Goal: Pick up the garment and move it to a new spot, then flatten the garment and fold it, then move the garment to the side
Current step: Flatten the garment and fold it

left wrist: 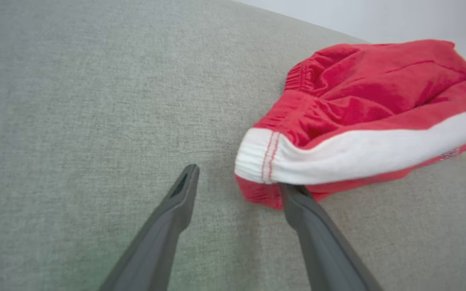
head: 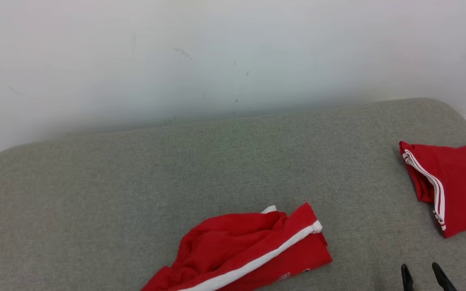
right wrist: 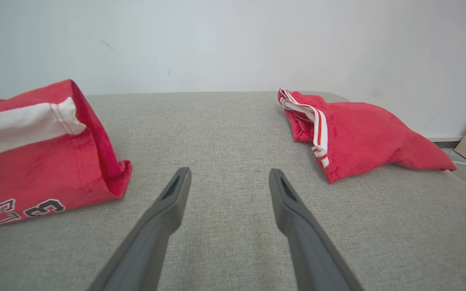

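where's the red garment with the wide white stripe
The garment lies bottom centre in the head view on the grey pad, left of the right gripper.

We make out dark, white-edged characters [right wrist: 26,208] printed low on the left red garment [right wrist: 43,165]; perhaps "63", we cannot be sure.

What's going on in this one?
Neither arm is holding anything. The red shorts with the broad white stripe lie crumpled on the grey padded surface. The left gripper is open right beside them, with one finger tip at the waistband end. The right gripper is open over bare padding. A second red garment with thin white stripes lies off to the robot's right.
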